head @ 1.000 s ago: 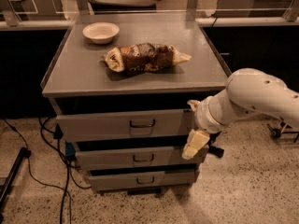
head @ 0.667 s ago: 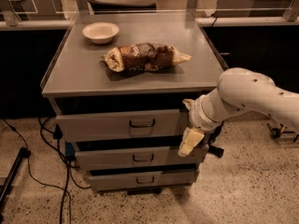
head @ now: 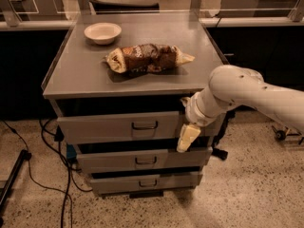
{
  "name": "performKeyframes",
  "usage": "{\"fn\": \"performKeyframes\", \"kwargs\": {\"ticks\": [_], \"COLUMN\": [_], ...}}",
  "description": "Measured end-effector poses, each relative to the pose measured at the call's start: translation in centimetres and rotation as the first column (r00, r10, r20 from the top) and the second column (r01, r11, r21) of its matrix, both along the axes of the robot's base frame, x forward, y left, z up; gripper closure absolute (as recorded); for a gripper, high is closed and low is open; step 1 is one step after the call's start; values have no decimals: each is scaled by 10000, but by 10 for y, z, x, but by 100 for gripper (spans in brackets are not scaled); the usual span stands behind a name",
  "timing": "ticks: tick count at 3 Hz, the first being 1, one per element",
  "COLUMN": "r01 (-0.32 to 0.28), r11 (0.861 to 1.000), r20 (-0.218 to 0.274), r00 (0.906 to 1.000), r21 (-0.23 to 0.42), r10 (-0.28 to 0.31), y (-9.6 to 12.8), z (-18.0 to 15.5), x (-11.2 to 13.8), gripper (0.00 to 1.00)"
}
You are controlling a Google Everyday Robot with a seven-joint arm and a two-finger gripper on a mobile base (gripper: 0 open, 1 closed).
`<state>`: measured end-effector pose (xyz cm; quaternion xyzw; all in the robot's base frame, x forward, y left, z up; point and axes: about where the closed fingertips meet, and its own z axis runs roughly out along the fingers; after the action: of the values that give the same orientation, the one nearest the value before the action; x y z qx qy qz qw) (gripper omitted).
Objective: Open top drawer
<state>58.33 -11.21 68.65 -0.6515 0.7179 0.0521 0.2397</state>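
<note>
While the gripper (head: 188, 137) hangs pointing down at the end of the top drawer (head: 114, 127), open or closed I cannot tell, the danger is plain. The handle (head: 145, 125) sits well off to the gripper's side, at the front's centre, so a short sideways reach could miss the loop. A low one might hook the middle drawer (head: 109, 161) just beneath. The top drawer is a wide grey metal front directly under the table (head: 71, 75) top, with a dark gap above it.

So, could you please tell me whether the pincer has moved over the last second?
Yes. The pincer has shifted left across the top drawer front, closer to its handle, which has stayed put.
</note>
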Motion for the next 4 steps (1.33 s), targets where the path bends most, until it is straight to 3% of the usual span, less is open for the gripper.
{"fn": "performKeyframes", "kwargs": {"ticks": [1,2,4], "r01": [-235,-238,-620], "r11": [9989,9989,9971], "r20": [-460,-462,-943], "r00": [9987,9987,9939], "r21": [-401,-401,-434], "r10": [217,219,577], "y": [11,11,22], "z": [-25,-25,-31], "x": [20,20,9], "gripper": [0,0,0]}}
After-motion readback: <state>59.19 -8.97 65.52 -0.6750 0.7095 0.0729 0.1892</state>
